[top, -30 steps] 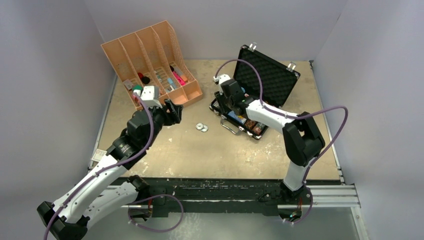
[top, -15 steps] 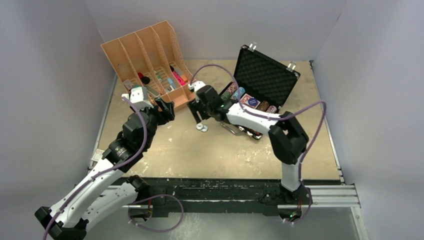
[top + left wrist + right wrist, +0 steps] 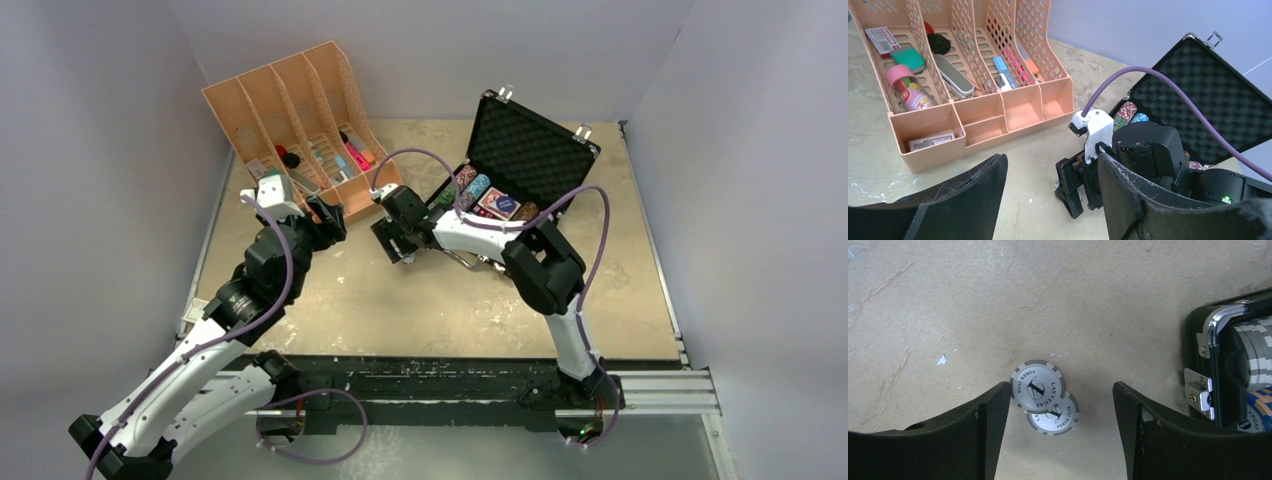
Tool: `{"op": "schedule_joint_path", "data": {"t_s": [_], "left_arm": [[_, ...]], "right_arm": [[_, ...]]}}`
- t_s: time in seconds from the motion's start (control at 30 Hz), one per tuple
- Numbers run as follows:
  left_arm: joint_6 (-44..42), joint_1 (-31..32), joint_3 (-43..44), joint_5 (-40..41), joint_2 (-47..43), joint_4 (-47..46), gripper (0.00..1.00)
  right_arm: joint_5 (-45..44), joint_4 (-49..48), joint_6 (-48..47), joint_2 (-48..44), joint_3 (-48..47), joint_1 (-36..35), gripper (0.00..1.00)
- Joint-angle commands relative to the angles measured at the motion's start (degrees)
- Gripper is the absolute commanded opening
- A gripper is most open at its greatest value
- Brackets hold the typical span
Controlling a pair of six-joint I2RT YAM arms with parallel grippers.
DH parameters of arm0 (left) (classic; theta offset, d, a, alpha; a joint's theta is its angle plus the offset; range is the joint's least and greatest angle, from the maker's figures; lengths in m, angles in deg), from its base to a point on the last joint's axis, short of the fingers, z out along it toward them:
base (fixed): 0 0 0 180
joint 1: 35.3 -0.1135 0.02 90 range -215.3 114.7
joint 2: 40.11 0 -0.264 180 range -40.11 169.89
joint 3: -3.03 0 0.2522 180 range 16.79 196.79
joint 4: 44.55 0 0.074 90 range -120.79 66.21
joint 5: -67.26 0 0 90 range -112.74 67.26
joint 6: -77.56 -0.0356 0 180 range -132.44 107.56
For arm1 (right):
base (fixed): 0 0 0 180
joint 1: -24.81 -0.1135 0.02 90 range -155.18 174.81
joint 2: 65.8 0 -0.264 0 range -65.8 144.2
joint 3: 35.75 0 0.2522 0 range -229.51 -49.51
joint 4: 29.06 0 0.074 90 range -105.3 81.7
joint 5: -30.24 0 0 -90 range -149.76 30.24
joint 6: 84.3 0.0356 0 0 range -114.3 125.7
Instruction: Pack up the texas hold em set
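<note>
Several chip stacks (image 3: 477,187) inside black briefcase (image 3: 535,152)

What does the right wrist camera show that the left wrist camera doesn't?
Only the right wrist: two loose chips overlapping on the table, lettering readable, between the open fingers of the right gripper. Only the left wrist: the organiser, the foam lid and the right arm. Both: the table, the case and the stacked chips inside it.

Left of the briefcase (image 3: 1196,340), the upper poker chip (image 3: 1037,386) reads "LAS VEGAS POKER CLUB". The overlapped lower chip (image 3: 1060,421) shows "POKER CLUB".
</note>
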Motion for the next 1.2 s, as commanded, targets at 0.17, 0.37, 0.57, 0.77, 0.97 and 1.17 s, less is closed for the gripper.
{"op": "schedule_joint_path", "data": {"t_s": [0.17, 0.37, 0.57, 0.77, 0.97, 1.17], "left_arm": [[0.97, -0.09, -0.10, 0.88, -0.16, -2.02, 0.66], [0.93, -0.13, -0.23, 0.89, -0.17, -2.02, 0.66], [0.97, -0.11, -0.53, 0.89, -0.23, -2.12, 0.66], [1.05, -0.11, -0.58, 0.83, -0.24, -2.19, 0.66], [1.51, -0.14, -0.78, 0.39, -0.05, -2.29, 0.66], [2.28, -0.15, -1.19, -0.15, 0.01, -2.45, 0.66]], "right_arm": [[2.77, 2.09, -3.22, 1.99, -3.94, -0.85, 0.76], [2.30, 2.88, -4.13, 3.16, -4.76, -1.21, 0.68], [2.36, 3.62, -4.08, 3.70, -4.99, -1.30, 0.39], [1.54, 2.50, -2.56, 0.36, -3.74, -1.30, 0.28], [1.53, 1.24, 0.96, -5.48, -0.81, -1.30, 0.30], [2.94, 0.81, 2.54, -7.52, 2.66, -1.26, 0.31]]}}
